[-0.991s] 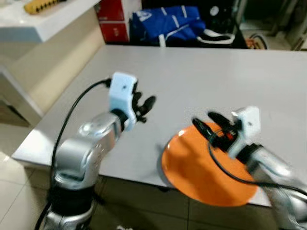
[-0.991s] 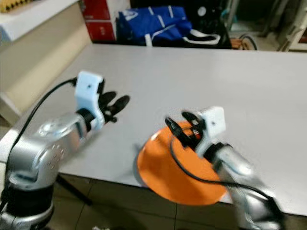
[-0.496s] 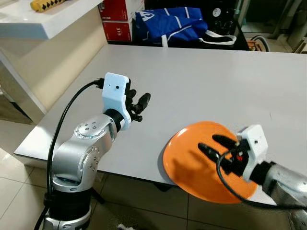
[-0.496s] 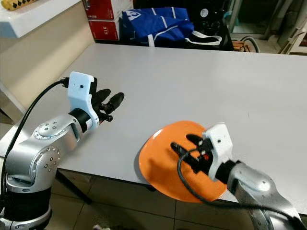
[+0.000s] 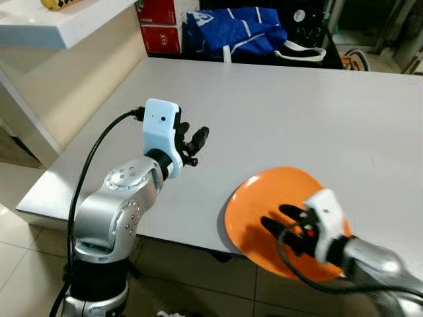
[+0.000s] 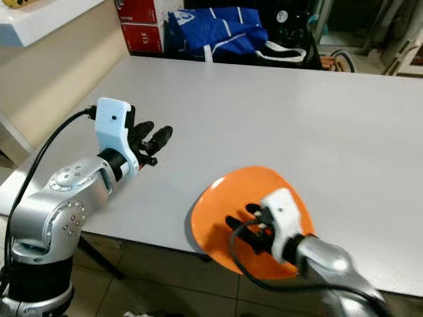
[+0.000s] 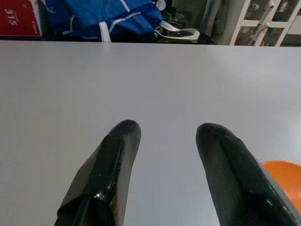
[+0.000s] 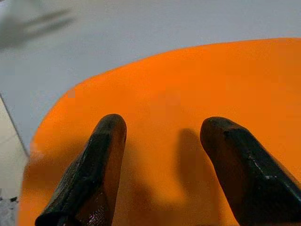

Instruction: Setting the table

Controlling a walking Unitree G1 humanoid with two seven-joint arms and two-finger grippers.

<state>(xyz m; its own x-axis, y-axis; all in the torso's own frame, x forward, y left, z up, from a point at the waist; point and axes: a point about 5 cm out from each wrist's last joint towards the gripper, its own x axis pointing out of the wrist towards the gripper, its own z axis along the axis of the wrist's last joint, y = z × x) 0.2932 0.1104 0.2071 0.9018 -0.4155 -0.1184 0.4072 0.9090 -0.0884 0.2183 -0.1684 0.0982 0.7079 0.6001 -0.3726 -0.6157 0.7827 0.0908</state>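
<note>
I had only the orange plate point(image 5: 277, 205) on the table point(image 5: 277, 112); right gripper point(image 5: 281, 222) spread above it; left gripper point(image 5: 195, 141) spread, idle.

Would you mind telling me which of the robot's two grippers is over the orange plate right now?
The right gripper: its open fingers hang above the orange plate at the table's near edge. The left gripper, also open, is over bare table off to the plate's left.
</note>
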